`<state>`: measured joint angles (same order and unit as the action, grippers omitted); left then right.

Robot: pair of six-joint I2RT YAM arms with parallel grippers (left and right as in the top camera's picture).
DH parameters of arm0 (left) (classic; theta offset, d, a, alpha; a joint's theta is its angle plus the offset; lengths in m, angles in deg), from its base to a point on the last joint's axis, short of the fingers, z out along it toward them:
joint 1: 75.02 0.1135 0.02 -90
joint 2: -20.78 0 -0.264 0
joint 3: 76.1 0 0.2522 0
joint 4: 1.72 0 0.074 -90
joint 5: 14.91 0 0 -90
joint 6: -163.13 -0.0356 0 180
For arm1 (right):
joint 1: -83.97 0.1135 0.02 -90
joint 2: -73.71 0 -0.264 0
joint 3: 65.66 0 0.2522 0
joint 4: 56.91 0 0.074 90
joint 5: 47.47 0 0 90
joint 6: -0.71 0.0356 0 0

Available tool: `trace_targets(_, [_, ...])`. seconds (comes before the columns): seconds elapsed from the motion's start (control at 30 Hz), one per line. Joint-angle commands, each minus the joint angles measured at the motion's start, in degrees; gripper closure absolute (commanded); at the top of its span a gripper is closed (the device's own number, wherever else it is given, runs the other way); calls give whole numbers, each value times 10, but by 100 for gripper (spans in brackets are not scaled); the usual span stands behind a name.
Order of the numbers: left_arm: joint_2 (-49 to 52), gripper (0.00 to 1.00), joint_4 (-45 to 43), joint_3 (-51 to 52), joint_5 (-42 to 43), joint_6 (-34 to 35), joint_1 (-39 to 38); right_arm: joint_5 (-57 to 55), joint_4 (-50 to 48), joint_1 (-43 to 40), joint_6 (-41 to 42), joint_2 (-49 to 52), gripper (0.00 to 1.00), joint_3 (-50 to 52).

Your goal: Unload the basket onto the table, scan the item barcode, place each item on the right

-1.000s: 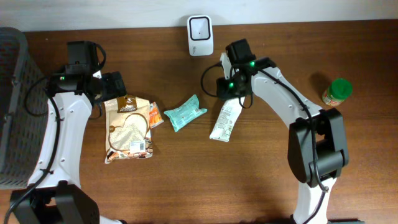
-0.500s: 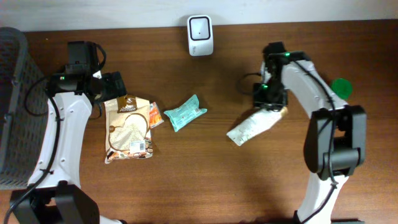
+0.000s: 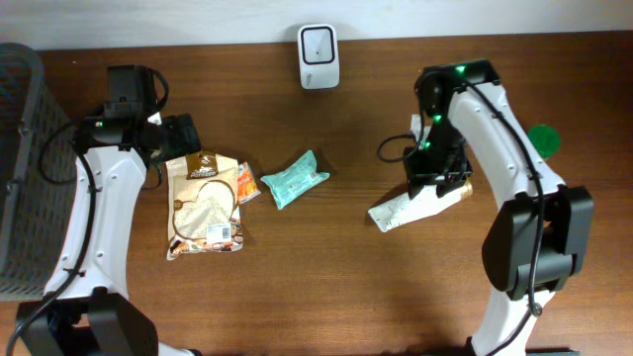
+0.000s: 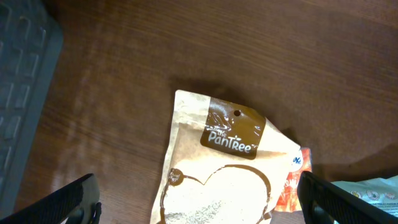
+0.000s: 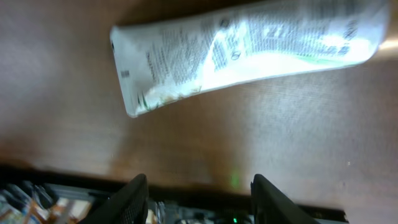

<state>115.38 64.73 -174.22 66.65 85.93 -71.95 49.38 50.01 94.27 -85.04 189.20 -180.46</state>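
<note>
The barcode scanner (image 3: 317,43) is a white box at the table's back edge. A white and green tube-shaped packet (image 3: 420,206) lies flat on the wood at the right. My right gripper (image 3: 435,170) hovers over its far end. In the right wrist view the packet (image 5: 249,50) lies ahead of my right gripper (image 5: 202,200), which is open with nothing between its fingers (image 5: 138,199). My left gripper (image 3: 175,133) stands wide open over the top edge of a brown paper pouch (image 3: 205,203). The pouch (image 4: 230,168) lies on the table below the fingers (image 4: 74,202) of that gripper (image 4: 205,211).
An orange sachet (image 3: 246,183) and a teal packet (image 3: 295,178) lie right of the pouch. A dark woven basket (image 3: 20,168) stands at the left edge. A green-lidded bottle (image 3: 542,138) shows partly behind the right arm.
The right arm swung the white packet from below the scanner to the right side, laid it on the table and opened its jaws off it. The left arm has not moved.
</note>
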Motion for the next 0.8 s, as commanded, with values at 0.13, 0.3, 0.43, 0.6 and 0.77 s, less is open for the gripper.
trace_targets(0.13, [-2,1,-1,-8,-4,-11,1,-26,-50,17,-8,-8,50,121])
trace_targets(0.3, [-2,1,-1,-8,-4,-11,1,-39,-127,24,-9,-8,47,182])
trace_targets(0.43, [-2,1,-1,-8,-4,-11,1,-46,-182,42,-9,-7,47,213])
trace_targets(0.6, [-2,1,-1,-8,-4,-11,1,-57,-276,67,-4,-7,47,214])
trace_targets(0.77, [-2,1,-1,-8,-4,-11,1,-64,-395,70,44,-7,47,214])
